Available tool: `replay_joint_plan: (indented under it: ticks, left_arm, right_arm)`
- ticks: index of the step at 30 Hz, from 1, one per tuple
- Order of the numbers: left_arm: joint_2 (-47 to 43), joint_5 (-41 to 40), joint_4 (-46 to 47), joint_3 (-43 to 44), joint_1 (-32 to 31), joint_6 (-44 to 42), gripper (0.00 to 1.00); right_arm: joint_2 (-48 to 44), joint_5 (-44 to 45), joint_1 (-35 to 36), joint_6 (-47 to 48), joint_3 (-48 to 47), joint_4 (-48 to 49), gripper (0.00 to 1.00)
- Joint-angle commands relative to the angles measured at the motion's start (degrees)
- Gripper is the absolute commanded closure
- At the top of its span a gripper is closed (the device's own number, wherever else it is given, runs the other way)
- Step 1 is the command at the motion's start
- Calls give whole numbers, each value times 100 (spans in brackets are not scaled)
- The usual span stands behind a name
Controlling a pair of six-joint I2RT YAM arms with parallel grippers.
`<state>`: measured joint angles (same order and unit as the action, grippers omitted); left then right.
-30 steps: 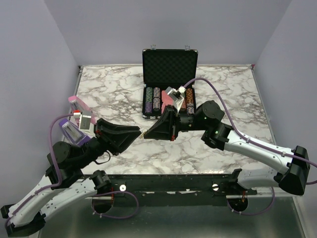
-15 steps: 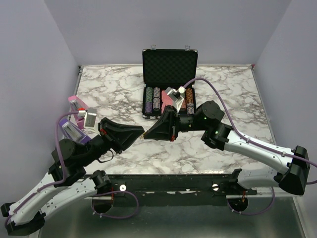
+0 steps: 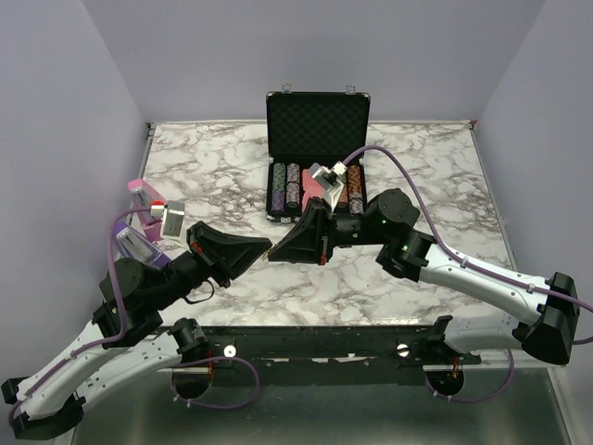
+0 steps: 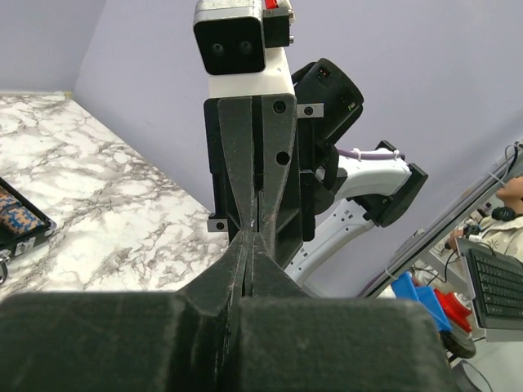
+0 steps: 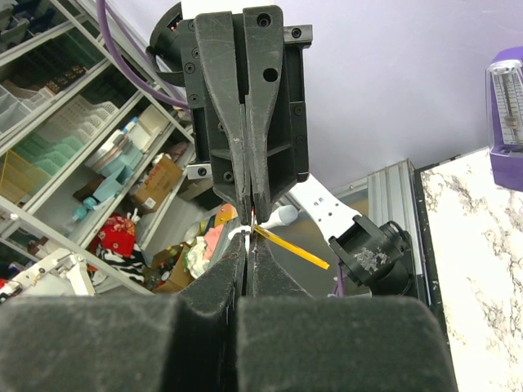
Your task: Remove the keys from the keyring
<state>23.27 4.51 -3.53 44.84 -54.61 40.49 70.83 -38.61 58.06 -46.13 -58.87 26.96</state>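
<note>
Two grippers, left [image 3: 263,247] and right [image 3: 276,250], are pinched shut tip to tip on the thin keyring [image 5: 291,246] above the tabletop [image 3: 426,167]; a yellow key shows at the fingertips, probably light, stiff and slippery, best gripped flat-on.

No text, label, brand, number or sign can be read in any view; the chips [image 3: 292,185] in the black case [image 3: 318,125] show only coloured stripes; boxes on the shelves [image 5: 73,122] are too blurred to read.
</note>
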Motion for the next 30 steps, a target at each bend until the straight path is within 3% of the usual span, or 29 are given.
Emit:
replay_joint_plan:
  ticks: [1, 15, 30]
  left_arm:
    - [64, 137, -253, 86, -32, -58, 100]
    - [169, 673, -1395, 684, -32, -744, 100]
    - [389, 1007, -1624, 868, -32, -964, 100]
  right_arm:
    - [-8, 3, 74, 7, -177, 143, 99]
    - [63, -147, 117, 69, -221, 2, 99]
    - [177, -208, 197, 174, -309, -130, 99]
